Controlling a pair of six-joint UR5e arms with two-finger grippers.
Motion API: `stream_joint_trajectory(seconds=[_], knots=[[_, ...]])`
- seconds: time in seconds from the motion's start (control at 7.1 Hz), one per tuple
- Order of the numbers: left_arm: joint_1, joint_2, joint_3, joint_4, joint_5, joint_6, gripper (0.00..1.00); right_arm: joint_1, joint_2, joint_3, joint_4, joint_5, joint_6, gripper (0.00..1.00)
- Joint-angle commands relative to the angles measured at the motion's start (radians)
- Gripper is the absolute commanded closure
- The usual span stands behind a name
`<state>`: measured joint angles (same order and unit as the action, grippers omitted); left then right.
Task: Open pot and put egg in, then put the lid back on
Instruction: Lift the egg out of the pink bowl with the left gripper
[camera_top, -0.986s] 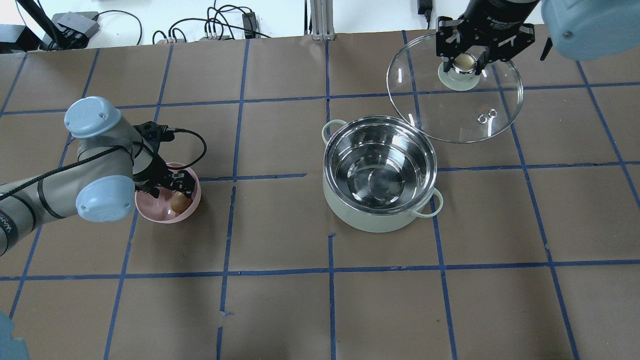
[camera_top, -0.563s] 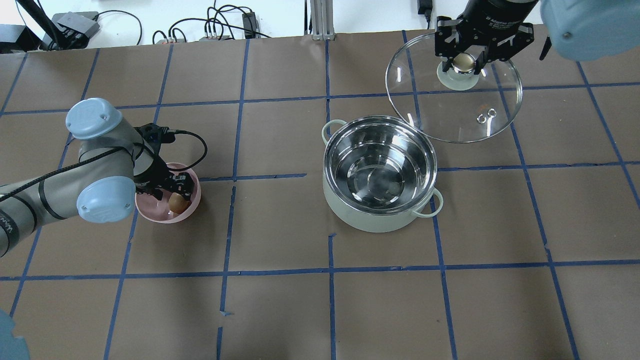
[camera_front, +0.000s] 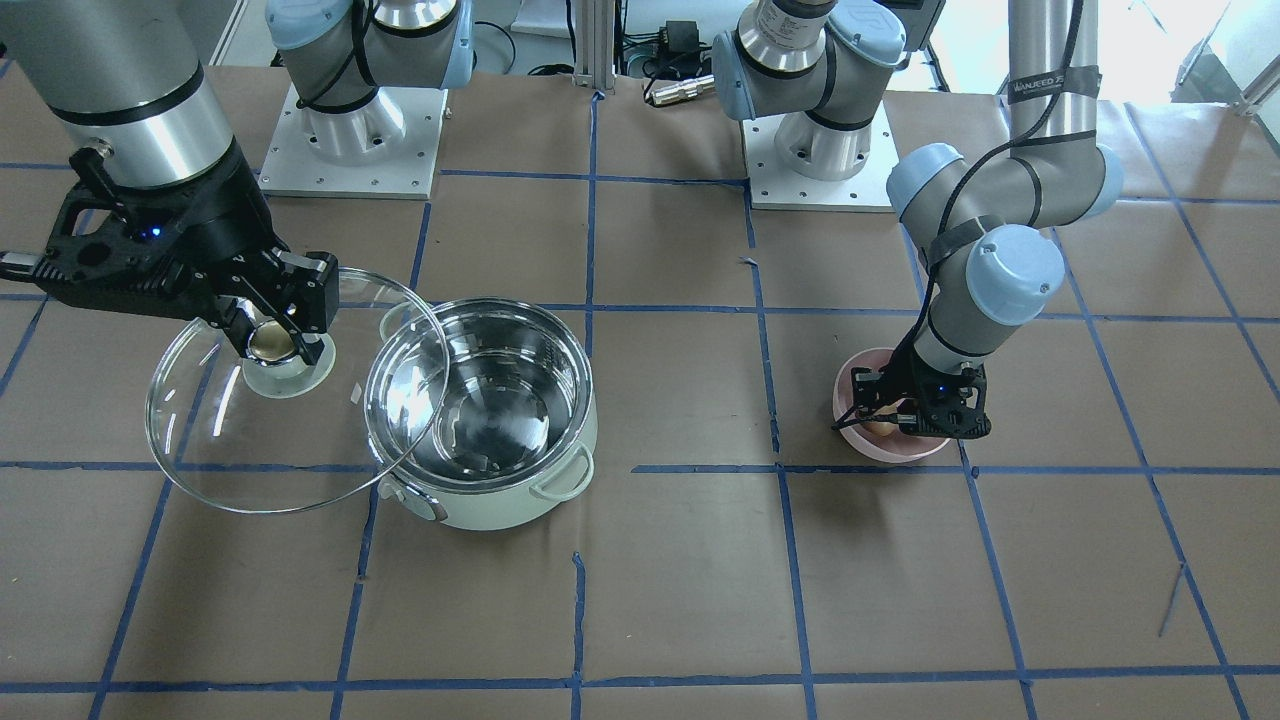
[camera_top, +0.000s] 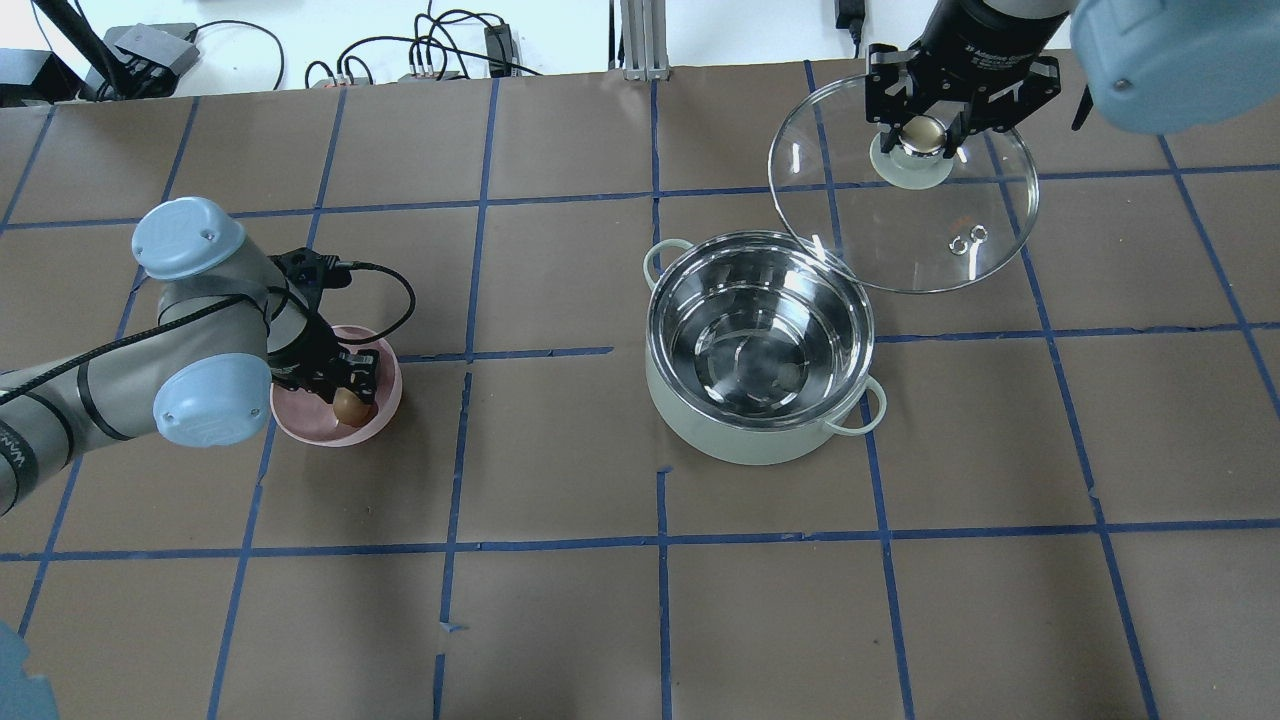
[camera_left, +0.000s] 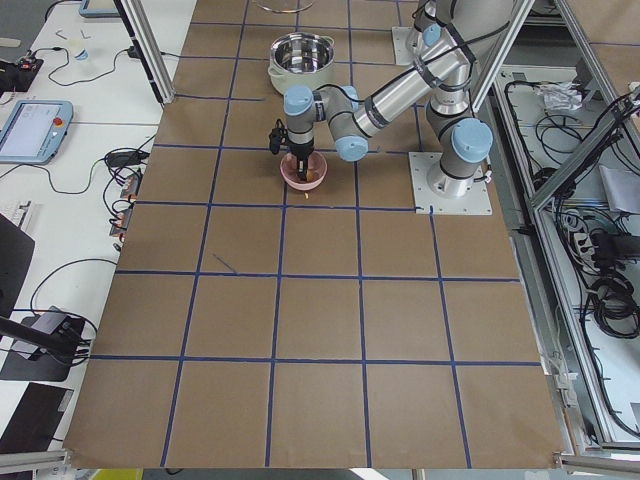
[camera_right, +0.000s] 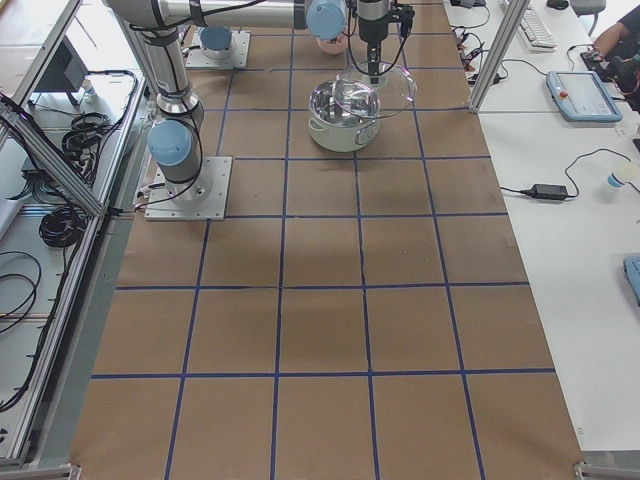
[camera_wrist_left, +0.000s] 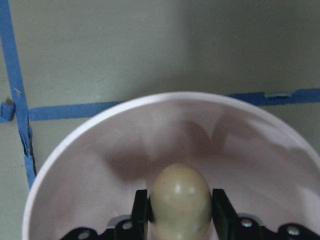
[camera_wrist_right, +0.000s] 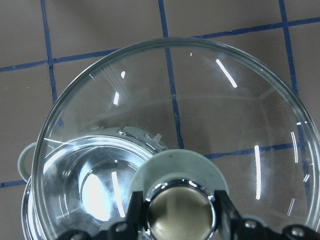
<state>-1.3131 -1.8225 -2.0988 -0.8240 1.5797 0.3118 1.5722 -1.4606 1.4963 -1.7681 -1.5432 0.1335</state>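
The mint-green pot (camera_top: 760, 345) stands open with an empty steel interior; it also shows in the front view (camera_front: 485, 415). My right gripper (camera_top: 925, 135) is shut on the beige knob of the glass lid (camera_top: 903, 185) and holds it in the air beyond and to the right of the pot. In the right wrist view the lid (camera_wrist_right: 180, 130) partly overlaps the pot's rim. My left gripper (camera_top: 345, 385) is down in the pink bowl (camera_top: 340, 390). In the left wrist view its fingers are shut on the tan egg (camera_wrist_left: 181, 198).
Brown paper with blue tape lines covers the table (camera_top: 560, 450). Cables and power bricks (camera_top: 420, 55) lie along the far edge. The arm bases (camera_front: 350, 140) stand on the robot's side of the table.
My left gripper has closed in around the egg in the pink bowl. My right gripper has kept the lid in about the same place.
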Motion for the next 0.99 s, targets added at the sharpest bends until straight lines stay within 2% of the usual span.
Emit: stream_joint_trajectory(seconds=[0.0,0.14,0.28,0.7,0.85], knots=[[0.000,0.011,0.012,-0.001,0.000,-0.005,0.80,-0.001,0.003,0.010,-0.020,-0.002,-0.014,0.54],[-0.005,0.025,0.020,-0.009,0.000,-0.011,0.80,-0.001,0.003,0.010,-0.021,-0.002,-0.015,0.54],[-0.029,0.054,0.072,-0.102,-0.001,-0.029,0.80,-0.003,0.002,0.009,-0.021,-0.002,-0.014,0.54],[-0.127,0.092,0.296,-0.292,-0.010,-0.088,0.81,-0.001,-0.001,0.010,-0.019,-0.003,-0.014,0.54],[-0.177,0.091,0.336,-0.297,-0.015,-0.177,0.83,-0.003,-0.001,0.010,-0.019,-0.012,-0.015,0.54]])
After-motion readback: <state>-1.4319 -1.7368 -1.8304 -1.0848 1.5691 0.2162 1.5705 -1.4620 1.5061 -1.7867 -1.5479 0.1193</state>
